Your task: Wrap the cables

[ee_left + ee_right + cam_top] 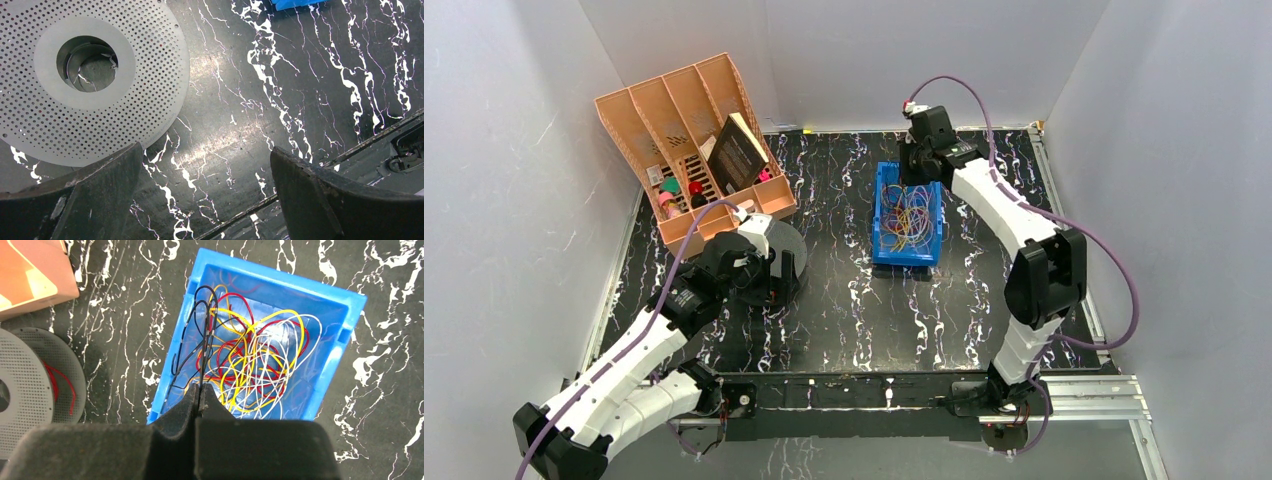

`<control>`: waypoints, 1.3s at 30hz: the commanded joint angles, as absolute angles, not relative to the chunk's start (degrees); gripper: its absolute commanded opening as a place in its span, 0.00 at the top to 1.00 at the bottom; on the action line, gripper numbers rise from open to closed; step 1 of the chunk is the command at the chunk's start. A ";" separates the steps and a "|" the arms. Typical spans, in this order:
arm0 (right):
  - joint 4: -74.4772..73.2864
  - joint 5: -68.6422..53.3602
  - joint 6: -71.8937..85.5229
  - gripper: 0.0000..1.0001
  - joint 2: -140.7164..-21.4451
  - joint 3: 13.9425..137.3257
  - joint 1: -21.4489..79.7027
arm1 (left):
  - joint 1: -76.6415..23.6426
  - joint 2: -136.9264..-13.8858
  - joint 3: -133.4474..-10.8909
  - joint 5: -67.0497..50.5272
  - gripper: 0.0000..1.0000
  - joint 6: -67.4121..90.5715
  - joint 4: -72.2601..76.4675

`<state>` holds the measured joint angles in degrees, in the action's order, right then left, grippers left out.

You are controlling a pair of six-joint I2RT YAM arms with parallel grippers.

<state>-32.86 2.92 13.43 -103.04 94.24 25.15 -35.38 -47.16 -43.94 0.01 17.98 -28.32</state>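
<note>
A blue bin point(879, 250) in the middle of the table holds a tangle of yellow, red and white cables point(908, 218). In the right wrist view the tangle point(260, 360) lies in the bin point(350, 315) below my right gripper point(200, 392), which is shut on a thin black cable point(206, 330) that loops up out of the bin. My right gripper point(916, 165) hangs over the bin's far end. My left gripper point(205, 165) is open and empty above the table, beside a grey perforated spool point(95, 75). A red cable point(62, 385) lies on the spool point(30, 390).
An orange divided organiser point(686, 130) with a black book and small items stands at the back left, just behind the spool point(782, 258). White walls close in the black marbled table point(844, 300). A metal rail point(1084, 395) runs along the near edge.
</note>
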 commanded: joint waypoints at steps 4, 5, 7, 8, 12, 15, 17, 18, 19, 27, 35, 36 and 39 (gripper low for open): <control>-32.00 4.39 14.55 1.00 -96.97 96.17 25.30 | -35.33 -45.73 -44.36 0.52 0.02 17.49 -28.48; -31.99 4.40 14.61 1.00 -96.46 96.16 25.31 | -35.33 -45.70 -44.38 0.53 0.02 17.49 -28.48; -31.94 4.77 14.79 1.00 -95.37 96.07 25.38 | -35.33 -45.62 -44.35 0.53 0.02 17.49 -28.48; -31.95 4.95 14.90 1.00 -94.77 95.98 25.40 | -35.33 -45.62 -44.34 0.53 0.02 17.60 -28.48; -31.68 3.75 15.43 1.00 -92.15 96.10 25.39 | -35.33 -45.46 -44.38 0.69 0.02 17.65 -28.47; -31.98 3.00 15.81 1.00 -90.23 96.56 25.61 | -35.33 -45.35 -44.32 0.92 0.02 17.67 -28.48; -32.19 2.62 15.86 1.00 -88.98 96.61 25.73 | -35.33 -45.22 -44.28 0.97 0.02 17.71 -28.48; -32.13 2.07 15.90 1.00 -88.38 96.54 25.75 | -35.33 -45.18 -44.34 0.97 0.02 17.75 -28.47; -31.86 1.39 15.91 1.00 -87.70 96.28 25.81 | -35.33 -45.10 -44.32 0.97 0.02 17.87 -28.48; -30.06 -5.18 16.10 1.00 -81.36 90.48 26.81 | -35.33 -44.47 -45.73 -3.63 0.02 17.78 -27.09; -25.13 -13.24 15.53 1.00 -72.19 79.64 28.78 | -35.33 -46.82 -55.54 -11.91 0.02 16.72 -27.53; -24.59 -14.40 15.55 1.00 -71.40 78.37 29.27 | -35.34 -47.37 -56.49 -13.14 0.02 16.64 -27.37; -23.61 -17.51 15.78 1.00 -69.49 75.64 31.62 | -35.33 -49.03 -58.87 -16.50 0.02 16.47 -26.59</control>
<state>-29.19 -11.29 16.12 -73.01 77.87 29.19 -35.38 -47.46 -55.16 -9.56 17.43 -27.77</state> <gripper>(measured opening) 0.020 0.983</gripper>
